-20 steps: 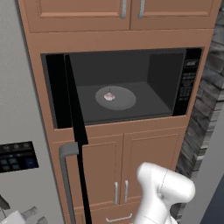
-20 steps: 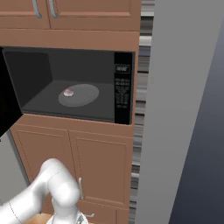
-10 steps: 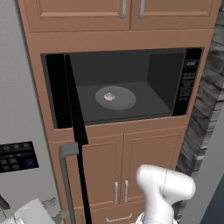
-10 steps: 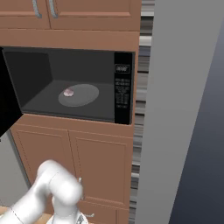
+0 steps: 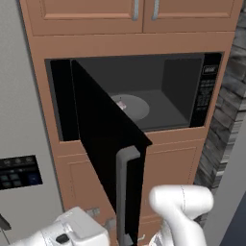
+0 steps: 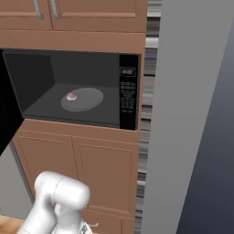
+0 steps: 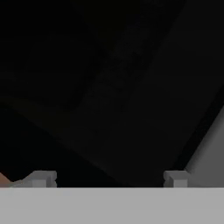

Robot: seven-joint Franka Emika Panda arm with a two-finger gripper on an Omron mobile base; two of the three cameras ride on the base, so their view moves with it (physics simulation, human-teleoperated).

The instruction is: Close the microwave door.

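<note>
Closest to the camera, the end effector (image 7: pixel 107 178) has its two small fingertips (image 7: pixel 42 178) set wide apart, so it is open and holds nothing. Right in front of it the hand view is almost all glossy black, and that looks like the flat face of the microwave door (image 5: pixel 106 144); whether the fingertips touch it cannot be told. In the left base view the white hand sits low at the bottom, just to the left of the door's lower edge. The big change is the door. Half a second ago it stuck straight out toward the robot and showed only as a thin black strip. Now it has swung part of the way round, and its wide black face shows, with the grey bar handle (image 5: pixel 126 192) on its free edge. That means the push has started to work and the closing is under way, but it is not done. The door is hinged on the left side of the microwave (image 5: pixel 144 96) and stands about halfway, at a slant across the opening. Farther back the dark grey inside is open to see, with the round turntable plate (image 6: pixel 82 99) and a small pink thing (image 6: pixel 71 96) on it. The black button panel (image 6: pixel 129 91) is on the right. Brown wooden cabinet doors (image 6: pixel 106 170) sit below and above.
</note>
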